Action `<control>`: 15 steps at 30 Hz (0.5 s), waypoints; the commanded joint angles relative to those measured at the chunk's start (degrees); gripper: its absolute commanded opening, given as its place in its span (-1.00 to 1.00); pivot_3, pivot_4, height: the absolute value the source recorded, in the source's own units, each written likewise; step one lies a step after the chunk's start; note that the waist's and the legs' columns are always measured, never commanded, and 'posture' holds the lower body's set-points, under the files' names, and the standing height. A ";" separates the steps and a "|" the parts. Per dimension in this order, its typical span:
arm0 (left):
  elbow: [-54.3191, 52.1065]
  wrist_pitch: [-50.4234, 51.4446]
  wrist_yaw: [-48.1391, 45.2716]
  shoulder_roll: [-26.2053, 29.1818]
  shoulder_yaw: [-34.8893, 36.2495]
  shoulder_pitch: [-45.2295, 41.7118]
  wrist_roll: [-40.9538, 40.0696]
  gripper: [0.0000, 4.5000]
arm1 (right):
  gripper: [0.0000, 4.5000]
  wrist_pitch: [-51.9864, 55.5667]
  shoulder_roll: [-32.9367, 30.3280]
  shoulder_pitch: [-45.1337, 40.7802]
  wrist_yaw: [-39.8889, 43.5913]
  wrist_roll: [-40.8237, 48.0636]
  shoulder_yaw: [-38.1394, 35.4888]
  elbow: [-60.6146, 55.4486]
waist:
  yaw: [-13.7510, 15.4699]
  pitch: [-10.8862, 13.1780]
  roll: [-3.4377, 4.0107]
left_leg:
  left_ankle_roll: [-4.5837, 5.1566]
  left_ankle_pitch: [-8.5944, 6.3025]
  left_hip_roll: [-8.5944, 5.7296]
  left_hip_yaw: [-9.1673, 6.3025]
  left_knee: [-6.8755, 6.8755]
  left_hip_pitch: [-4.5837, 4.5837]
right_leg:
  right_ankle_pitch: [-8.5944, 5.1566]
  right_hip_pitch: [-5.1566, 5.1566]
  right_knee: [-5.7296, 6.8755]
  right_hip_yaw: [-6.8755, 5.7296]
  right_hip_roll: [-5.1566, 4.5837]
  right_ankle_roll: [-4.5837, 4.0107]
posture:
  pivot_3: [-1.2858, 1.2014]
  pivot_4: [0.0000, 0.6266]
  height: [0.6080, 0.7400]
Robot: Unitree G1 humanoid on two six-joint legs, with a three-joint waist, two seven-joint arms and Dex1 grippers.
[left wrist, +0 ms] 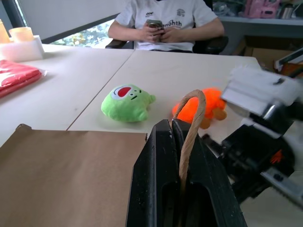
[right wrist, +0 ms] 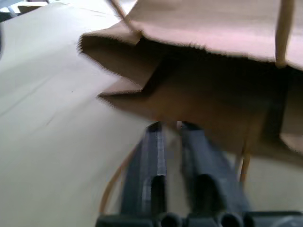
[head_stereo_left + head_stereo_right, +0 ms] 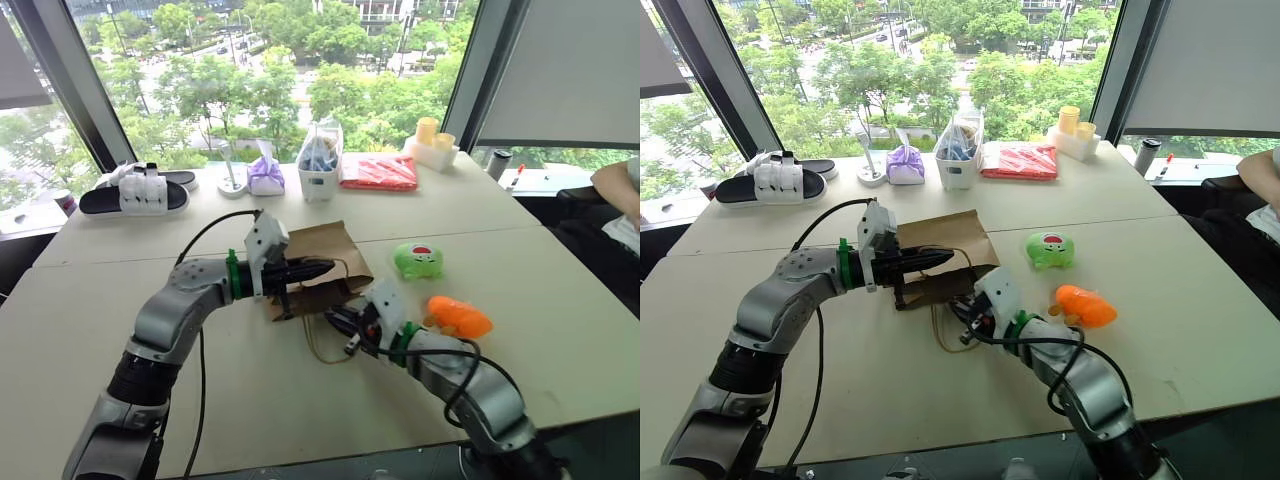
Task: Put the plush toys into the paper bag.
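Note:
The brown paper bag [image 3: 322,250] lies on its side in the middle of the table, its mouth toward me. My left gripper [image 3: 328,267] points across the bag and is shut on its tan cord handle [image 1: 191,130], lifting the upper lip. My right gripper [image 3: 336,318] is closing, with its tips at the bag's lower lip [image 2: 142,94]; I cannot tell whether paper is pinched. The second cord handle [image 3: 320,350] loops on the table beside it. The green plush toy [image 3: 418,260] and the orange plush toy [image 3: 458,316] lie on the table right of the bag, untouched.
Along the window edge stand black-and-white sandals [image 3: 135,190], a purple pouch [image 3: 265,176], a white container [image 3: 320,165], a red packet [image 3: 380,172] and yellow cups [image 3: 433,138]. A person [image 1: 165,21] sits at the table's right end.

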 commanded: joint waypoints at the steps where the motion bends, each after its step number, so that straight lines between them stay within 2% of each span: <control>1: -5.47 4.67 3.38 -1.25 3.41 -1.17 -4.82 -1.00 | -0.95 -4.32 4.11 -5.22 -2.02 -4.75 2.21 8.54 | 0.04 0.00 0.00 | -0.01 0.01 0.00 0.00 0.00 0.00 | 0.01 0.00 0.00 0.00 0.00 -0.01 | 0.03 -0.52 1.00; 5: -6.77 9.41 9.11 -3.65 7.39 -4.01 -9.51 -1.00 | -0.95 -10.67 7.57 -9.66 -3.23 -10.24 4.32 19.86 | 0.01 0.00 0.00 | -0.03 0.01 0.00 -0.02 -0.03 0.00 | 0.01 -0.03 0.02 0.00 0.00 -0.02 | 0.03 -0.52 1.00; 8: -5.67 12.37 17.90 -7.64 12.72 -8.61 -13.31 -1.00 | -0.95 -15.12 8.65 -11.08 -2.92 -13.09 5.22 26.39 | 0.16 0.00 0.00 | -0.12 0.06 -0.01 -0.03 -0.02 -0.02 | 0.01 -0.03 0.00 -0.01 0.00 -0.02 | 0.03 -0.52 1.00; 15: -3.36 15.87 26.22 -9.30 19.14 -16.18 -18.95 -1.00 | -0.95 -18.32 8.26 -10.59 -1.55 -16.97 5.34 31.35 | -0.22 0.00 0.00 | -0.42 0.23 -0.01 -0.02 -0.07 0.02 | 0.02 -0.04 0.02 -0.01 0.01 -0.02 | 0.03 -0.52 1.00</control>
